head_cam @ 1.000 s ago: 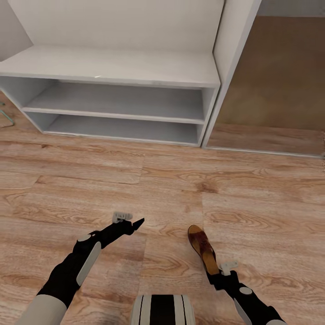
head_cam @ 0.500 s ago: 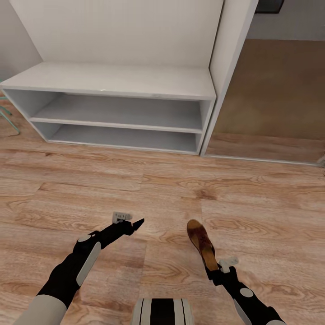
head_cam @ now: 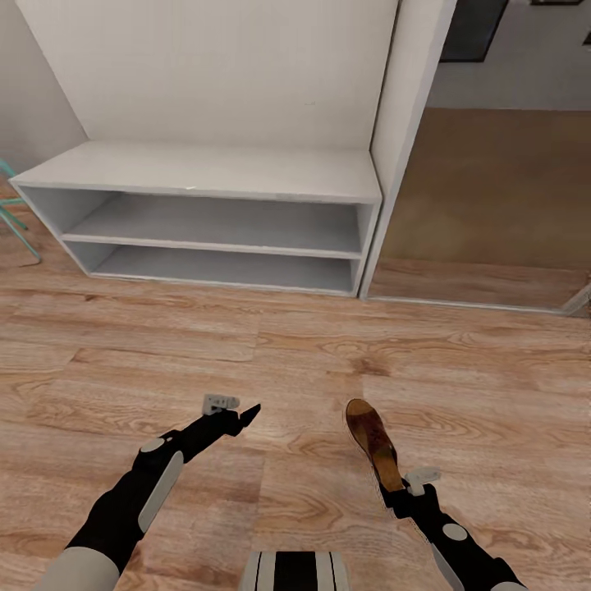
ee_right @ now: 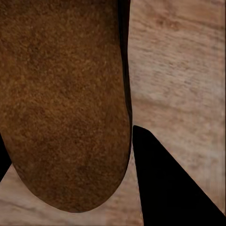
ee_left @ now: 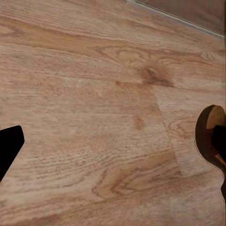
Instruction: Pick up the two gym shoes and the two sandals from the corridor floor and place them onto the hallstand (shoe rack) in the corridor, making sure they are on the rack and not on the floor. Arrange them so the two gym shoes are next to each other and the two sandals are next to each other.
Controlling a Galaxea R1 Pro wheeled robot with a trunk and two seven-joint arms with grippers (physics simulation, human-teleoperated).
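One brown sandal (head_cam: 371, 439) hangs toe-forward just above the corridor floor (head_cam: 164, 361), and my right gripper (head_cam: 394, 491) is shut on its heel end. The right wrist view looks along its suede-like brown face (ee_right: 66, 103), with one black finger (ee_right: 174, 188) beside it. My left gripper (head_cam: 246, 410) is open and holds nothing; it hovers over the planks to the left of the sandal, whose rounded toe (ee_left: 209, 134) appears in the left wrist view. The hallstand (head_cam: 205, 168) stands ahead, its bench top and two low shelves bare. The gym shoes are out of view.
A mirrored sliding door (head_cam: 492, 197) adjoins the hallstand on the right, with a floor track below it. A teal chair leg (head_cam: 12, 213) pokes in at the far left. My trunk (head_cam: 295, 570) sits at the bottom centre.
The camera has shifted, so the hallstand sits lower in the picture and more of the wall above it shows. Both arms keep nearly the same pose; the sandal stays in the right gripper.
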